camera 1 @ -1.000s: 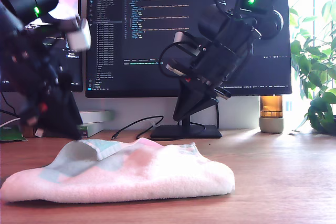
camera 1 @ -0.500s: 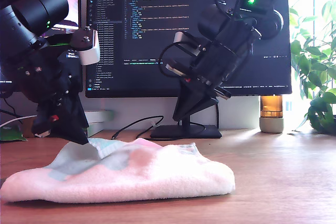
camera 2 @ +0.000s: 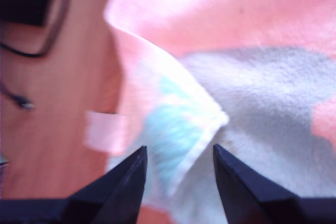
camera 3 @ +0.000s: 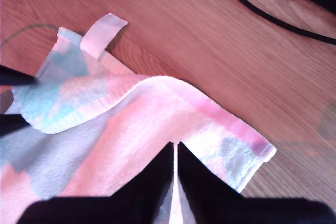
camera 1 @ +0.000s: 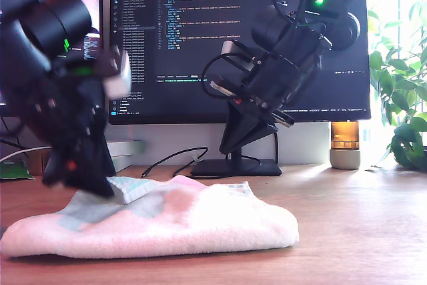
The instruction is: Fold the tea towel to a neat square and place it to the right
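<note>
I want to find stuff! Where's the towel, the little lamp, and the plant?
tea towel (camera 1: 200,221), exterior view, fluffy front side.
lamp (camera 1: 345,145), exterior view, its amber middle.
plant (camera 1: 400,91), exterior view, leaves at the exterior view's right edge.

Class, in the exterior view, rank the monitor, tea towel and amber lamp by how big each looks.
1. monitor, unsure against the towel, which lies nearer the camera.
2. tea towel.
3. amber lamp, clearly smallest.

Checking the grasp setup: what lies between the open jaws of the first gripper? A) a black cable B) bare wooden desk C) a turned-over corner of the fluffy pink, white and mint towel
C: in the first wrist view my first gripper straddles the fluffy pink, white and mint towel's turned-over corner.
</note>
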